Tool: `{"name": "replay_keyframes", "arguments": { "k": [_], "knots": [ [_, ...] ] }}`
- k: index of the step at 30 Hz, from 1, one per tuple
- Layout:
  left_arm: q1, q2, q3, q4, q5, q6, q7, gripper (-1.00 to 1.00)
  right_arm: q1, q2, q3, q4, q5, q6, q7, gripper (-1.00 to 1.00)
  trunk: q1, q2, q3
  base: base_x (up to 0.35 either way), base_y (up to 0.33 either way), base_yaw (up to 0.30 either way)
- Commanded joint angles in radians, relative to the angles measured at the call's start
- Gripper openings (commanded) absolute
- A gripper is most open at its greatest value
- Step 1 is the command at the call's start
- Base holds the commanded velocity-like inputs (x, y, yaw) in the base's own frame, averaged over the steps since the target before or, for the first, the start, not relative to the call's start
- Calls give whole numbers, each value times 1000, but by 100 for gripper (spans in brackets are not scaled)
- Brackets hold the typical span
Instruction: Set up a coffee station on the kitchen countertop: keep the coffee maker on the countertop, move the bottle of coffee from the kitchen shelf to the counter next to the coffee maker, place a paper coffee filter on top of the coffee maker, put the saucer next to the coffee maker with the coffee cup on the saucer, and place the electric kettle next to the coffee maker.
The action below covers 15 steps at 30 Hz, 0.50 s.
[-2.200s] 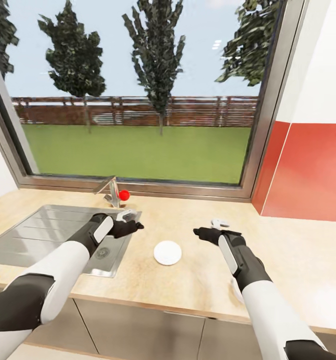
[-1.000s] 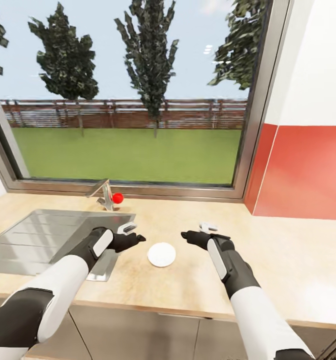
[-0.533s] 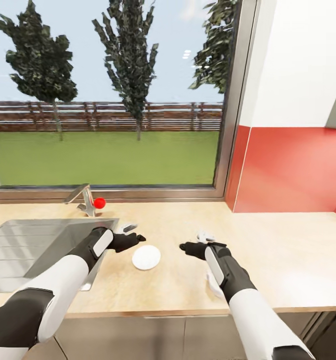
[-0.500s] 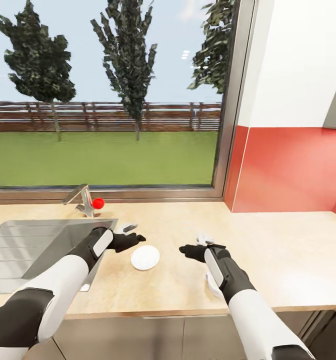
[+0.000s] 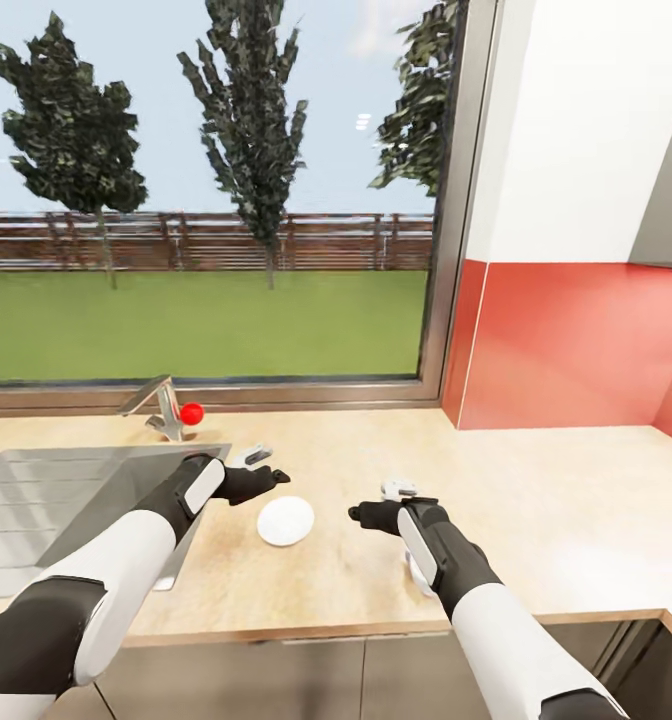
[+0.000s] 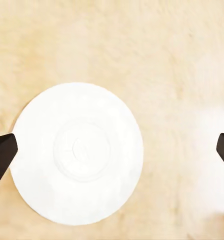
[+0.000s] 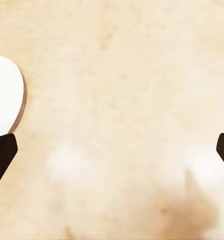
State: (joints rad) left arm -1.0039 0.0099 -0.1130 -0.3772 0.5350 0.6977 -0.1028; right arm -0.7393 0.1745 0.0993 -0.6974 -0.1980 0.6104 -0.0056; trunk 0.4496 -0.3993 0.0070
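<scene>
A round white saucer [image 5: 285, 521] lies flat on the beige countertop [image 5: 536, 500] between my two arms. My left gripper [image 5: 268, 466] hovers just left of and above it, open; in the left wrist view the saucer [image 6: 77, 152] lies below the left gripper [image 6: 114, 150], whose dark fingertips [image 6: 3, 150] stand wide apart. My right gripper [image 5: 379, 500] hangs to the saucer's right, open, holding nothing. In the right wrist view only the saucer's edge [image 7: 4, 95] shows beside the right gripper [image 7: 112, 150], over bare counter.
A steel sink [image 5: 46, 500] with a faucet [image 5: 156, 402] and a red knob [image 5: 191, 412] lies at the left. A large window runs behind it. A red backsplash wall [image 5: 576, 345] closes the right side. The counter's front edge [image 5: 326, 632] runs near me.
The whole head view has swung to the right, so the sink and saucer sit further left in the picture. Both arms hold much the same pose with their grippers open.
</scene>
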Motion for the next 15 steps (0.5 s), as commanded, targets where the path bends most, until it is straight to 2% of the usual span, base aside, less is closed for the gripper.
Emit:
{"name": "replay_keyframes", "arguments": {
  "k": [1,9,12,15],
  "knots": [
    [0,1,-6,0,-3,2,-5,100,0,0,0,-1,-3,4,-1,100,0,-1,1,0,0,0],
    [1,5,-8,1,-3,2,-4,100,2,0,1,24,-3,3,18,100,0,-1,14,0,0,0],
    [4,10,-7,3,-4,2,-4,100,5,0,1,41,-2,3,123,100,0,-1,18,0,0,0],
    [12,11,-1,6,-4,2,-5,100,6,0,0,45,-2,3,176,100,0,-1,23,0,0,0]
  ]
}}
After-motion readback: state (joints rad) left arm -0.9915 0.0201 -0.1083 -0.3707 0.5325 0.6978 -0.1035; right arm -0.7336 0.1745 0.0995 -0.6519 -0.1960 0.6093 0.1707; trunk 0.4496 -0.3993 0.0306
